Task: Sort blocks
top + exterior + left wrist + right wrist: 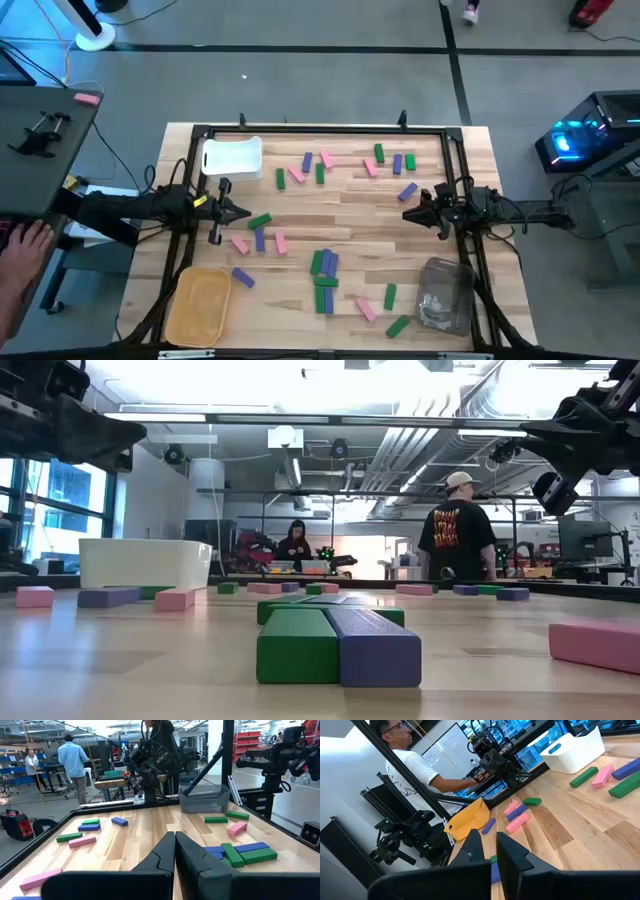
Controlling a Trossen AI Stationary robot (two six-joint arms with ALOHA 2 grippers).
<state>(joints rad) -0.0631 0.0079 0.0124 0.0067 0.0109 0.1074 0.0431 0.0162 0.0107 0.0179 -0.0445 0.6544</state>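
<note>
Green, pink and blue-purple blocks lie flat and scattered on the wooden table (300, 320). One cluster (324, 270) lies near the middle front and sits in the middle of the low view (340, 645). Others lie along the far side (345, 163). My left gripper (240, 211) hovers at the table's left, shut and empty, beside a green block (259, 221); its fingers meet in the left wrist view (175, 840). My right gripper (408, 213) hovers at the table's right, shut and empty.
A white bin (232, 156) stands at the far left, a yellow bin (198, 305) at the near left and a clear bin (445, 292) at the near right. A black frame (320, 129) rims the table. A person's hand (25, 245) shows left of the table.
</note>
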